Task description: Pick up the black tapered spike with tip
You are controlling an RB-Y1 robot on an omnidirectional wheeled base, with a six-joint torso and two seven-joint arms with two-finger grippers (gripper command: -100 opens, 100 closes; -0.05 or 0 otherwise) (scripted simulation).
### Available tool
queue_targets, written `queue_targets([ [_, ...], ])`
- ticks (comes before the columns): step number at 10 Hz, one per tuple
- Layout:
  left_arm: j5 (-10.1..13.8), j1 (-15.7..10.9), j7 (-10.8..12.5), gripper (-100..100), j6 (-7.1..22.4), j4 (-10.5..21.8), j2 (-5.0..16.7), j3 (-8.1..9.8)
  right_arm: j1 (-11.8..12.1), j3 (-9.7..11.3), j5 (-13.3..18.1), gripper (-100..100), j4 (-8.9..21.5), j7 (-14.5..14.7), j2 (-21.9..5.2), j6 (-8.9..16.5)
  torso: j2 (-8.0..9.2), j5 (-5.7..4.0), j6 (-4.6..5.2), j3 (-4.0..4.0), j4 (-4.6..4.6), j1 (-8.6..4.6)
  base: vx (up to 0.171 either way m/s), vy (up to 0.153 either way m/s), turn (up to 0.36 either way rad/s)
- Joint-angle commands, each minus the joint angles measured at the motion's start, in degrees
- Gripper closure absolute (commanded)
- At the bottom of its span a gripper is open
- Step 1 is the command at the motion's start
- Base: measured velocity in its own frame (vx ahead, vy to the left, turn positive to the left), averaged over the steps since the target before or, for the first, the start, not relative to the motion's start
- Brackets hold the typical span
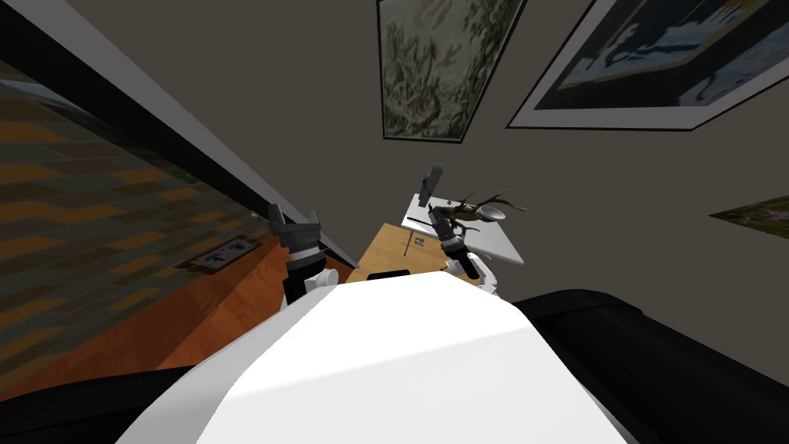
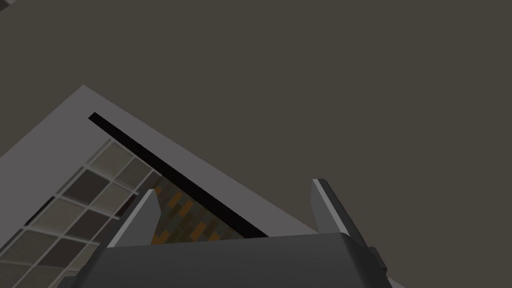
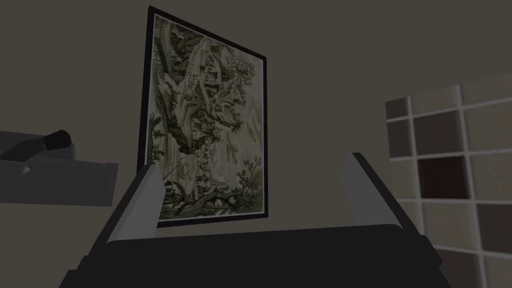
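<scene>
A thin black tapered spike lies on a small white tabletop against the wall, near that top's left edge. My right gripper is raised just above and behind the spike, pointing up at the wall. In the right wrist view the right gripper is open with nothing between its fingers. My left gripper hangs out to the left, away from the table. The left wrist view shows the left gripper open and empty too.
A dark branching antler-like ornament and a pale bowl stand on the white top behind the right arm. A wooden desk sits in front of it with a thin stick. The black shape at right is part of my own body.
</scene>
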Motion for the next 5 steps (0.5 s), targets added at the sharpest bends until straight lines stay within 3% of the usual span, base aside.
queue_targets([
  [1,0.00,0.00,0.00,0,0.00,0.00,0.00,0.00,-0.53,0.21,0.26,-100,1.20,0.07,-2.60,0.00,0.00,0.00,0.00,0.00,0.00,0.00,-0.018,0.039,0.033],
  [4,0.00,0.00,0.00,0,0.00,0.00,0.00,0.00,-0.91,1.27,1.78,-100,5.25,0.54,-7.83,-0.40,-0.04,0.00,0.01,-0.02,-0.01,-0.03,-0.018,0.048,0.077],
  [5,0.00,0.00,0.00,0,0.00,0.00,0.00,0.00,-0.91,1.27,1.78,-100,5.25,0.54,-9.71,-0.40,-0.05,0.00,-0.01,-0.03,-0.01,0.01,-0.010,0.042,0.045],
])
